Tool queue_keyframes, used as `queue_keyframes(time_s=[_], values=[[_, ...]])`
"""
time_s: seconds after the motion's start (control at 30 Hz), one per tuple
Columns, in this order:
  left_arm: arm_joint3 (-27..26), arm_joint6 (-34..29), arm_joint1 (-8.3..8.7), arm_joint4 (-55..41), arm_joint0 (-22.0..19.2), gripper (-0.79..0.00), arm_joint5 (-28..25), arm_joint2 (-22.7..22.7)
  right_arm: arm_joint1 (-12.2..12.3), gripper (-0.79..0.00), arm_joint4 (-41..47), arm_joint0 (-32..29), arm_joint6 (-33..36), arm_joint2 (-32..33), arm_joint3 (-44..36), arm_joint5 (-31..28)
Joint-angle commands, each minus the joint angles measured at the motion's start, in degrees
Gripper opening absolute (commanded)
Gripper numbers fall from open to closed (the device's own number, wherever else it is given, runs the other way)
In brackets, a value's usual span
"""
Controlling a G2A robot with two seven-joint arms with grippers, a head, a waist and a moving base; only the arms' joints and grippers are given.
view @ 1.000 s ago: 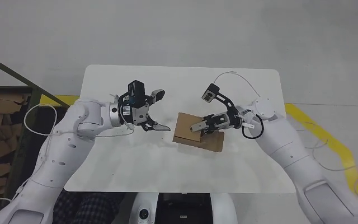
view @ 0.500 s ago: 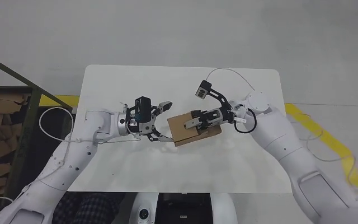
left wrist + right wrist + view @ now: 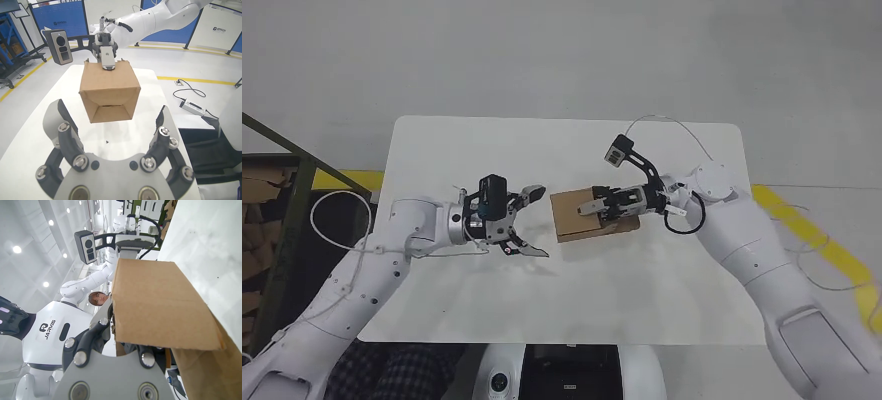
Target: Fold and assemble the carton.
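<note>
Brown carton (image 3: 577,222) held just above the middle of the worktop (image 3: 662,290); right hand (image 3: 589,207) clamped on one end; left hand (image 3: 535,221), fingers spread apart, faces its open end, near but apart.

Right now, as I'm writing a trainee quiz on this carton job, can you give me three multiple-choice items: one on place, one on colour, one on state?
1. Where is the carton?
A. In the left gripper.
B. In the right gripper, facing the left gripper.
C. Lying flat on the table.

2. What colour is the carton?
A. White.
B. Blue.
C. Brown.

3. How is the left gripper?
A. Open, empty.
B. Shut on the carton.
C. Shut, empty.

Answers:
1 B: the right gripper's fingers clamp the carton's edge.
2 C: it is plain brown cardboard.
3 A: its fingers stand spread, apart from the carton.
</note>
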Motion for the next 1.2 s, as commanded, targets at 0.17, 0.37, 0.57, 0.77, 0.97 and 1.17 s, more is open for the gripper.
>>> queue_keyframes(time_s=[0.17, 0.37, 0.57, 0.77, 0.97, 1.17], values=[[0.9, -0.6, -0.41, -1.7, -1.3, 0.000, 0.3, 1.3, -0.6, -0.785, -0.8, 0.1, -1.8, -0.2, 0.2, -1.8], [1.6, -2.7, -1.24, -2.3, -1.9, 0.000, 2.3, 2.8, -1.2, -0.785, -0.5, -0.2, -2.5, -0.2, 0.2, -2.5], [1.1, -1.5, -1.76, -0.7, -2.1, 0.000, 4.0, 2.6, -1.7, -0.785, -0.8, -0.5, -2.2, -0.6, 0.0, -2.2], [0.8, -0.2, -2.12, 1.4, -1.6, 0.000, 4.8, 2.5, -2.3, -0.785, -0.6, -0.8, -2.4, -0.9, 0.2, -2.4], [0.9, 0.4, -2.47, 2.2, -1.4, 0.000, 5.4, 2.3, -2.7, -0.785, -0.6, -0.8, -2.7, -0.8, 0.8, -2.7], [1.0, 0.3, -2.71, 2.0, -1.2, -0.428, 4.9, 2.1, -3.0, -0.785, -0.8, -1.0, -2.9, -0.4, 1.2, -2.9]])
